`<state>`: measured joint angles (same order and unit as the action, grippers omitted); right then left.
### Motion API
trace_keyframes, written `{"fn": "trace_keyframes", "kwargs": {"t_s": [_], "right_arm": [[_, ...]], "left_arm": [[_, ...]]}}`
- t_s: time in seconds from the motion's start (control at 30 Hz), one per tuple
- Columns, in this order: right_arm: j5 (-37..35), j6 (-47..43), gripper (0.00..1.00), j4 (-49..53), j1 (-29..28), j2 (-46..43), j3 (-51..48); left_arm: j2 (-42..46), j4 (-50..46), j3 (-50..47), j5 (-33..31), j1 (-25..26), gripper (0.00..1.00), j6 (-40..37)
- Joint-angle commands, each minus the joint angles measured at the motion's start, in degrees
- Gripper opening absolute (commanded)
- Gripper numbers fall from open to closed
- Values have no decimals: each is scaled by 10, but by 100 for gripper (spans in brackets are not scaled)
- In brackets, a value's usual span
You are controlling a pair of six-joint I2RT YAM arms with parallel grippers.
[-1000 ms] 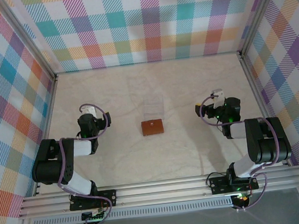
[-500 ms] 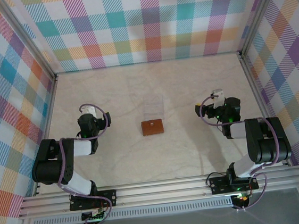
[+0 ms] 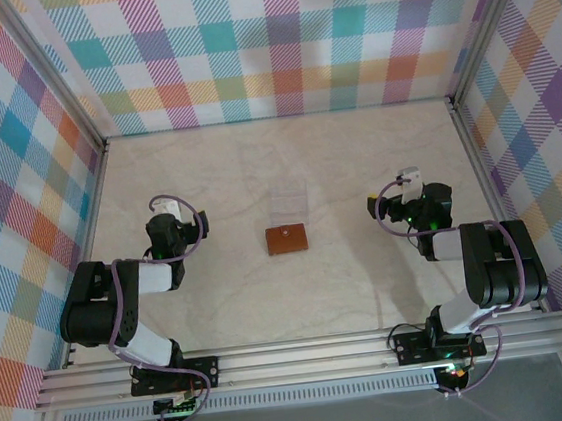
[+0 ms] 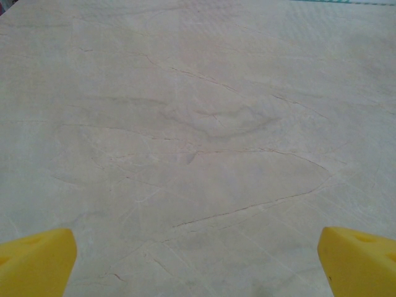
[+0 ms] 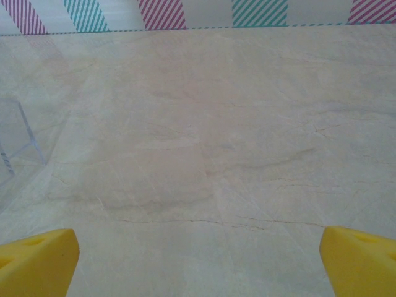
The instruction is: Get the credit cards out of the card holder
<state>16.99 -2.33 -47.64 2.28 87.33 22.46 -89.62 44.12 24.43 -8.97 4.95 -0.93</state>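
Note:
The card holder (image 3: 287, 238), a small reddish-brown leather wallet, lies folded shut on the table's middle, midway between the two arms. The credit cards are hidden from view. My left gripper (image 3: 166, 226) rests well to the holder's left. In the left wrist view my left gripper (image 4: 198, 260) is open, its yellow fingertips (image 4: 37, 260) wide apart over bare table. My right gripper (image 3: 407, 195) sits well to the holder's right. In the right wrist view my right gripper (image 5: 198, 260) is open too, with nothing between its yellow fingertips (image 5: 359, 257).
A small clear plastic box (image 3: 288, 202) stands just behind the holder; its edge shows as the clear box (image 5: 18, 145) at the left of the right wrist view. Plaid walls (image 3: 273, 40) enclose the pale marble-patterned table (image 3: 286, 160) on three sides.

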Motion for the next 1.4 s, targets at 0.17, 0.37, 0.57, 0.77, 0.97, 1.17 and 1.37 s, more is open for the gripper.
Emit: {"fn": "trace_keyframes", "kwargs": {"t_s": [0.17,0.37,0.57,0.77,0.97,1.17,1.37], "right_arm": [[-13,-8,100,19,-7,-18,11],[-7,-10,100,131,-11,-53,48],[-30,22,98,305,-24,-91,118],[-57,90,91,495,-71,-109,211],[-90,172,80,627,-160,-99,290],[-48,277,64,701,-213,-61,337],[31,320,63,685,-261,-16,339]], "left_arm": [[25,-38,20,13,-2,100,-9],[83,-148,52,-21,13,100,-4],[144,-273,100,-53,49,100,29],[179,-424,172,-7,65,100,138],[155,-576,250,102,77,99,217],[100,-668,298,216,108,93,263],[50,-673,307,275,171,84,300]]}}
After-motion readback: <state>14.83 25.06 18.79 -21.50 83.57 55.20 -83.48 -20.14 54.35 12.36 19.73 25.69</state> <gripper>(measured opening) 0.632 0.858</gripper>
